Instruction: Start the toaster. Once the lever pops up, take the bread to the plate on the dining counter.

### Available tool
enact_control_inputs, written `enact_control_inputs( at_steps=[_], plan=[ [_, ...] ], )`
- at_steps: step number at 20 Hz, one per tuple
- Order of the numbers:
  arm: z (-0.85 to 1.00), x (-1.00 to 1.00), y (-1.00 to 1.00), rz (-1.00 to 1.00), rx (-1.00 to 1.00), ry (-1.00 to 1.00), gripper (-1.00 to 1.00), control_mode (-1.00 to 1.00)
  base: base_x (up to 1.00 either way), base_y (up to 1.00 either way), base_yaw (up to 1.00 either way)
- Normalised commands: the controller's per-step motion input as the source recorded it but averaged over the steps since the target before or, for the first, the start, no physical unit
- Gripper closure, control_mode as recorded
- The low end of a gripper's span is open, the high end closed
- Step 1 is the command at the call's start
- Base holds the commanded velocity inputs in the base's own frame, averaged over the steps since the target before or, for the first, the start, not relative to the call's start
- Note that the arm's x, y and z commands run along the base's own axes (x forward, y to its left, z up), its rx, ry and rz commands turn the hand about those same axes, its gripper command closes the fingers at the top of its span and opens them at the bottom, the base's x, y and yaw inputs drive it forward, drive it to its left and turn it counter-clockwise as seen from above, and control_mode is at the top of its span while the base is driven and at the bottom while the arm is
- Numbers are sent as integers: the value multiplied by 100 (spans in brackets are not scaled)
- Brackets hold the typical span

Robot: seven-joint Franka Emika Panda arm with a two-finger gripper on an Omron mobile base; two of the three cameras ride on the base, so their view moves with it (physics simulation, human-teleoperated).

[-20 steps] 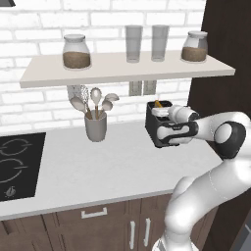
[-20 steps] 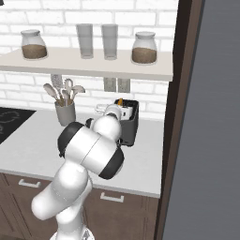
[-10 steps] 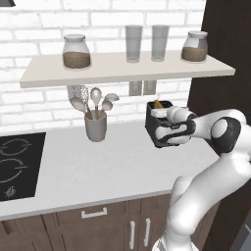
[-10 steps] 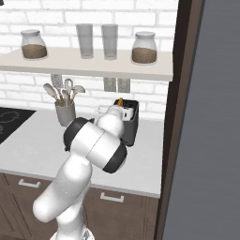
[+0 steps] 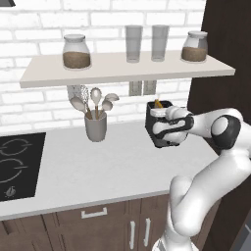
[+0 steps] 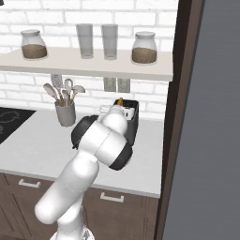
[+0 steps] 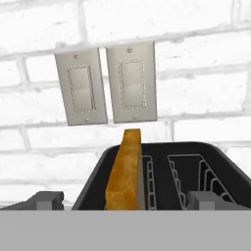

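Since a second ago the arm has visibly shifted, its pincer (image 7: 122, 198) spread wide astride the bread (image 7: 125, 171) standing in the toaster (image 5: 156, 128).

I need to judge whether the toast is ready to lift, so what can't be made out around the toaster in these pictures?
- Toaster front and lever: left base view, covered by the hand.
- Toaster body: right base view, mostly behind the arm.
- Bread lower part: hand view, sunk in its slot.
- Gripper: hand view, only the fingertips rise above the bottom band.
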Motion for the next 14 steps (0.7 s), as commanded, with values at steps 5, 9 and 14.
enact_control_inputs(
  at_steps=[5, 9, 14],
  plan=[
    [-11, 11, 0, 0, 0, 0, 100, -100, 0, 0, 0],
    [-7, 19, 0, 0, 0, 0, 100, -100, 0, 0, 0],
    [0, 35, 0, 0, 0, 0, 100, -100, 0, 0, 0]
  ],
)
